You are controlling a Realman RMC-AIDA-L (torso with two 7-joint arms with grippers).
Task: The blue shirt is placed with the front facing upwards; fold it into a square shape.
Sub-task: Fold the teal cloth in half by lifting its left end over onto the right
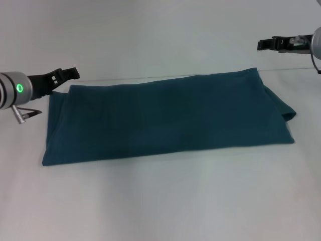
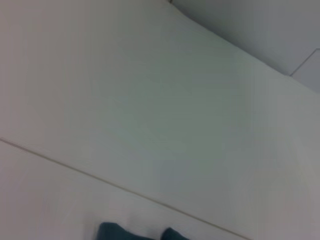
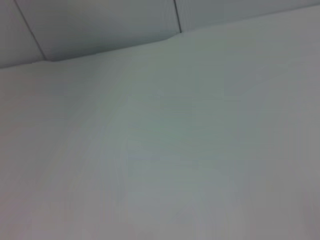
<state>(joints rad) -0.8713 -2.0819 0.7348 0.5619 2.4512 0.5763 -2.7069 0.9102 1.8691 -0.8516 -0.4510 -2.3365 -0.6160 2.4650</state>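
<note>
Under its own folds, the blue shirt point(image 1: 165, 118) hides its print.

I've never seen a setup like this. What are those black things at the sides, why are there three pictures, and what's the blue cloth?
This is a two-armed robot. The wide picture comes from a camera on its head, looking down at a white table. The black parts are its grippers: the left gripper is by the far left corner of the cloth, and the right gripper is raised beyond the far right corner. Neither holds anything.

The cloth is the blue shirt, already folded into a long band lying flat.

The other two pictures come from cameras on the wrists. They show mostly bare table; the left wrist one catches a bit of shirt at its edge.
</note>
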